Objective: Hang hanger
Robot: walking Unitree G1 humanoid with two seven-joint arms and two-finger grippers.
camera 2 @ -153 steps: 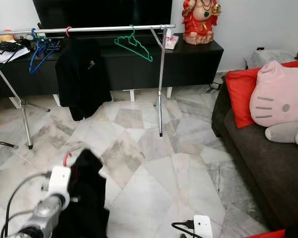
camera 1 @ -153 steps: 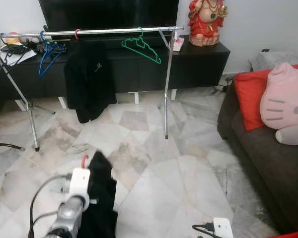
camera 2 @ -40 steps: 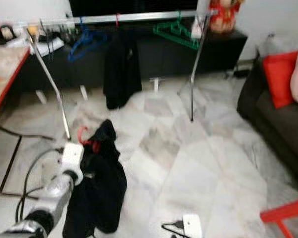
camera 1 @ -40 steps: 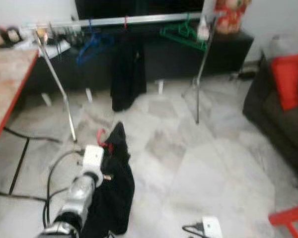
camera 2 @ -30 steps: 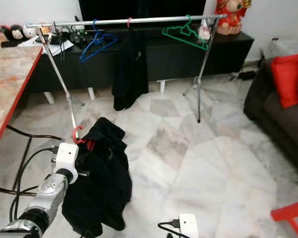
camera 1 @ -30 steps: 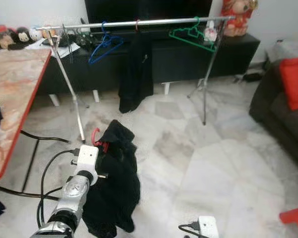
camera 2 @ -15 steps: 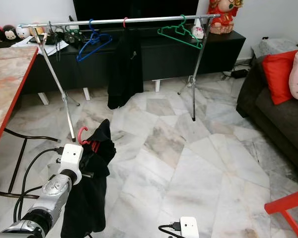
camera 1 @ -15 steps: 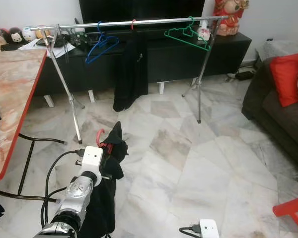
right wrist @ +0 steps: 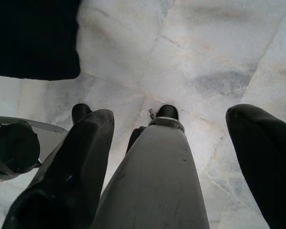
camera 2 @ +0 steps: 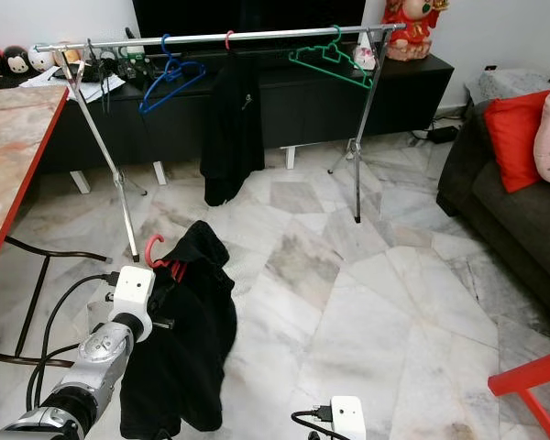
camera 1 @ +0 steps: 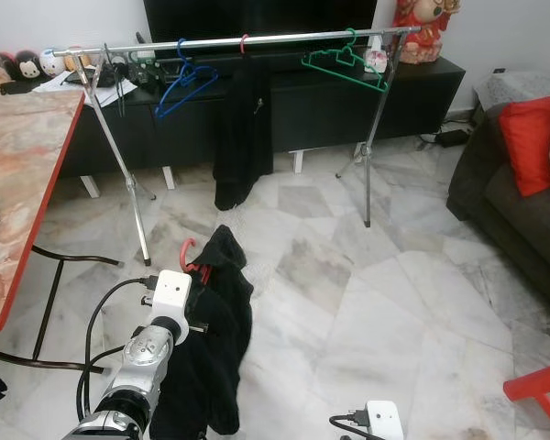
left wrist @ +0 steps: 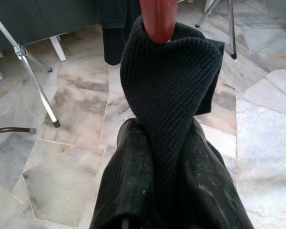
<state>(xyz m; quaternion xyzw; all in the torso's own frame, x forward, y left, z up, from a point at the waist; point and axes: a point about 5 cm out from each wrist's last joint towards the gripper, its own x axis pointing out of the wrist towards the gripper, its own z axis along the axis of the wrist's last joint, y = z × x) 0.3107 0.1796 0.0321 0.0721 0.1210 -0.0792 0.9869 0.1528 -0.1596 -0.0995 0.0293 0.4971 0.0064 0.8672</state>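
At far left a red-edged marble table juts into the room, its dark leg curving over the floor beside the left arm's cables. The left gripper is raised low in front of the robot, its two black fingers pressed together on a black knitted garment that hangs from a red hanger, the hook poking up above the cloth. Beyond stands a metal clothes rail on splayed legs, in front of a dark TV cabinet. The rail carries several hangers, among them a blue hanger, a red-hooked one under a hanging black coat, and a green hanger. Open bar lies between coat and green hanger. The marble floor is open in the middle. At right sits a dark sofa with a red cushion. The right gripper points at the floor, fingers spread wide apart.
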